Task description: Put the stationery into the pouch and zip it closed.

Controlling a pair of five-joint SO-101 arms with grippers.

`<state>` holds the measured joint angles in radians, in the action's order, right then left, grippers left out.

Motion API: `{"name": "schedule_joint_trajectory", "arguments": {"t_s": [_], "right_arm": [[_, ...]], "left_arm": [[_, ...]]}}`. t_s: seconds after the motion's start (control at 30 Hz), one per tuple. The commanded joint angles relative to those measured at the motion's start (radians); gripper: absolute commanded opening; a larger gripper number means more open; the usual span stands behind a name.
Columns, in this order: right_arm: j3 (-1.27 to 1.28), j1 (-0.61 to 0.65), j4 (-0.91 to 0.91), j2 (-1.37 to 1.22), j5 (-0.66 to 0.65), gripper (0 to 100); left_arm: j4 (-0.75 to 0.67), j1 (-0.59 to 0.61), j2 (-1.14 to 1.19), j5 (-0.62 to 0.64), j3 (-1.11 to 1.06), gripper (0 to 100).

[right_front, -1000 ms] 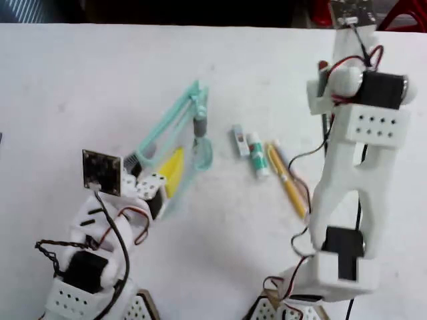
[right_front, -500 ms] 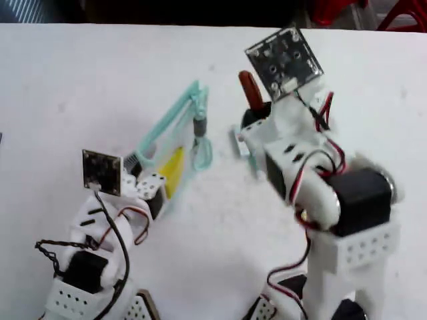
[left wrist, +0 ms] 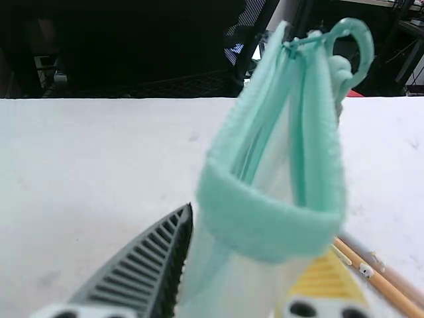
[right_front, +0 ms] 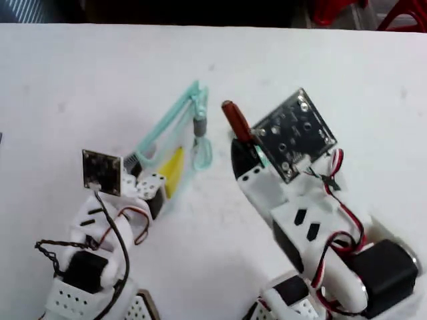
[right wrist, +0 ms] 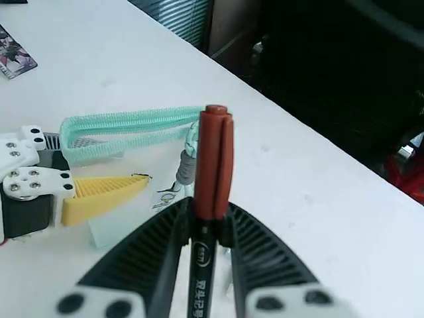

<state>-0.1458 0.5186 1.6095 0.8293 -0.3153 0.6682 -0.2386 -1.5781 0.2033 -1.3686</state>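
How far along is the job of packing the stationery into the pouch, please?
The pouch looks empty. The left end effector holds it open, unzipped; the right end effector grips a red-capped marker beside it. Left: drop the marker in, add the pencils on the table, then zip.

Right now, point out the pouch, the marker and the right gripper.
pouch [left wrist: 265, 228], left wrist view, on its mint zip band.
marker [right wrist: 213, 152], right wrist view, on its red cap.
right gripper [right wrist: 209, 211], right wrist view, midway between its fingertips.
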Motion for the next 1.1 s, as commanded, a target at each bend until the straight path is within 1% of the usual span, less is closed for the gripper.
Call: {"name": "schedule_joint_trajectory", "arguments": {"t_s": [0.0,0.13,0.27,0.33,0.57,0.8,0.97,1.07], "right_arm": [[0.226,-0.002,-0.196,0.188,0.0,1.7],[0.393,-0.001,-0.418,0.325,0.003,1.6],[0.4,0.005,-0.587,0.312,0.005,1.6],[0.381,0.035,-0.642,0.275,0.005,1.5],[0.249,0.219,-0.736,0.058,0.005,1.5],[0.129,0.259,-0.76,-0.17,0.005,1.5],[0.046,0.337,-0.785,-0.232,0.002,1.6],[0.035,0.346,-0.823,-0.255,0.0,1.6]], "left_arm": [[-0.026,-0.004,-0.007,-0.008,0.005,20],[-0.026,-0.004,-0.007,-0.008,0.005,20],[-0.026,-0.007,-0.007,-0.008,0.005,20],[-0.026,-0.008,-0.007,-0.008,0.005,20],[-0.028,-0.005,-0.007,-0.008,0.005,20],[-0.026,-0.01,-0.007,-0.008,0.005,20],[-0.026,-0.01,-0.007,-0.008,0.005,20],[-0.026,-0.01,-0.007,-0.008,0.005,20]]}}
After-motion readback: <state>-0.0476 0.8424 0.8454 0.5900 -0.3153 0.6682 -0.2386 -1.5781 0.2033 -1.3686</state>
